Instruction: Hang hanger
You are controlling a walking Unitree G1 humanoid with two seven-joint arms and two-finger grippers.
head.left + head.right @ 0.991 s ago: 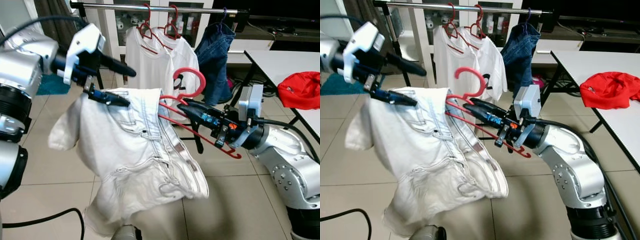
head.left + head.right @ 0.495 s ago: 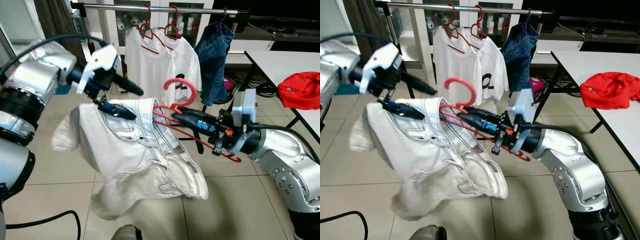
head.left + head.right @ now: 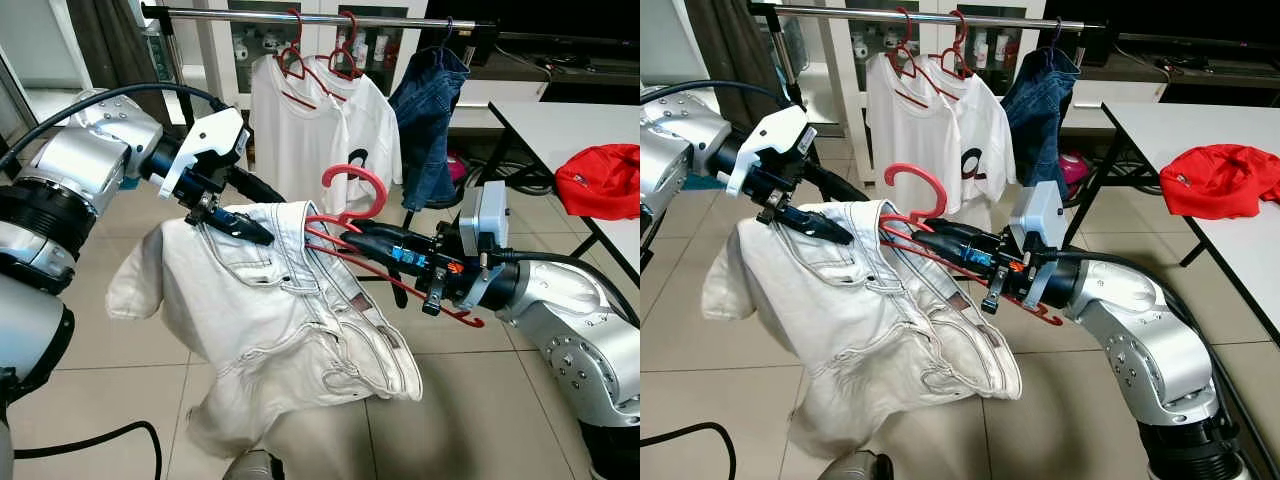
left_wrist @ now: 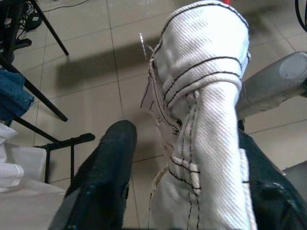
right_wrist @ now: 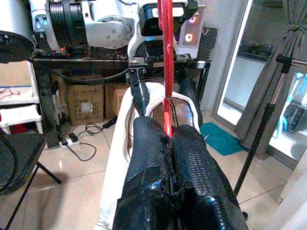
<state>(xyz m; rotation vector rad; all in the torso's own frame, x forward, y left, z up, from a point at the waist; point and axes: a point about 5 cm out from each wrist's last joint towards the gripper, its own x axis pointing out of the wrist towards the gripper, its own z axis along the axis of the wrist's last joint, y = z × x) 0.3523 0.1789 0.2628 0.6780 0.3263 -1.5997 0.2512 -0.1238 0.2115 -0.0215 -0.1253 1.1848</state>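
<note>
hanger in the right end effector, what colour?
Red. The hanger shows best in the left eye view, its hook curling above the white trousers.

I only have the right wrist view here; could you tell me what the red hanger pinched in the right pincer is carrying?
Observer: The red hanger carries white trousers, draped and hanging toward the tiled floor.
Operator: Thank you. What is the left pincer doing?
Observer: The left pincer is open around the trousers' waistband on the side away from the hanger; the left wrist view shows fabric between its fingers.
Operator: Is the rail near?
Observer: The clothes rail stands beyond and above the hanger's hook, already holding two white T-shirts and blue jeans.
</note>
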